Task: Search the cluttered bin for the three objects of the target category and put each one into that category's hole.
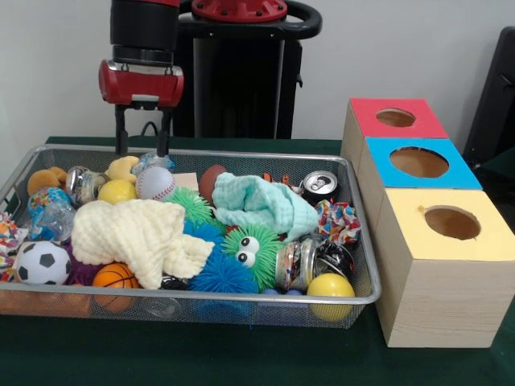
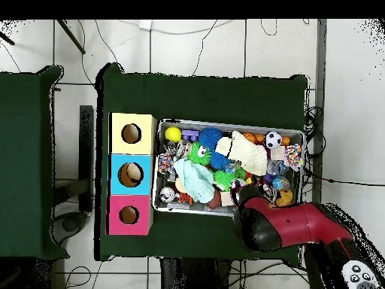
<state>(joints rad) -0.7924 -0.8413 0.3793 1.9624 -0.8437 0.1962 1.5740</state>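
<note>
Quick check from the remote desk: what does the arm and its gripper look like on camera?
The arm is black above, ending in a glossy red rounded wrist housing. Beneath it hangs the gripper: two thin, straight black fingers. From overhead the arm shows red with a black end.

No legible text or labels anywhere.

In the front view, the arm [image 1: 145,32] is cut off by the top edge. The cream cloth [image 1: 145,233] hides whatever lies under it. The teal cloth [image 1: 261,203] covers part of the brown ball [image 1: 211,178]. From overhead, the arm's red body hides the pincer and the wire bin's [image 2: 229,124] corner beneath it; the small toys there are too tiny to identify.
</note>
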